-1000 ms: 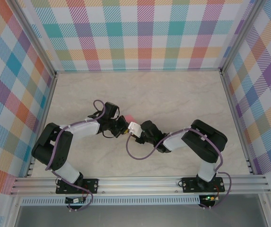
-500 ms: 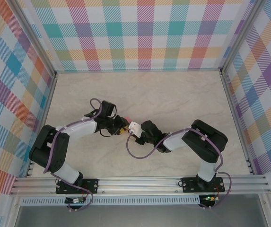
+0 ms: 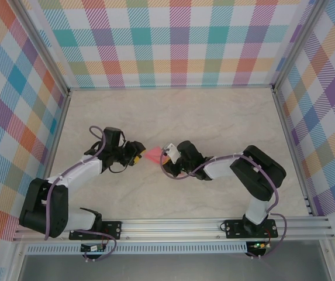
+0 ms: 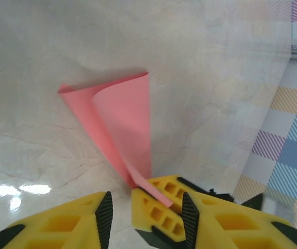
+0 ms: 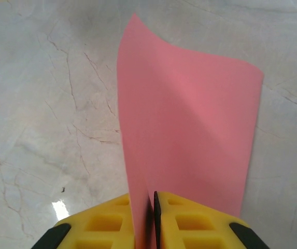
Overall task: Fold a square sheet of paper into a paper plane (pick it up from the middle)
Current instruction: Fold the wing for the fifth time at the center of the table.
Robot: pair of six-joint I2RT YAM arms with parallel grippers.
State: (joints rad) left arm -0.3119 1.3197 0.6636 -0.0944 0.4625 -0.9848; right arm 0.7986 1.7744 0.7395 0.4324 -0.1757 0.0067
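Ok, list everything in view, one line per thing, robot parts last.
salmon-pink paper sheet: one, pink, partly folded and curling, between the two grippers.
marbled tabletop: one, pale beige, under everything.
checked wall panels: three, multicoloured plaid, at the left, back and right of the tabletop.
aluminium rail: one, silver, along the near edge.
left arm, right arm: two, black and white, bases on the rail.
left gripper: one, yellow fingers, jaws apart, clear of the sheet.
right gripper: one, yellow fingers, shut on the sheet's edge.
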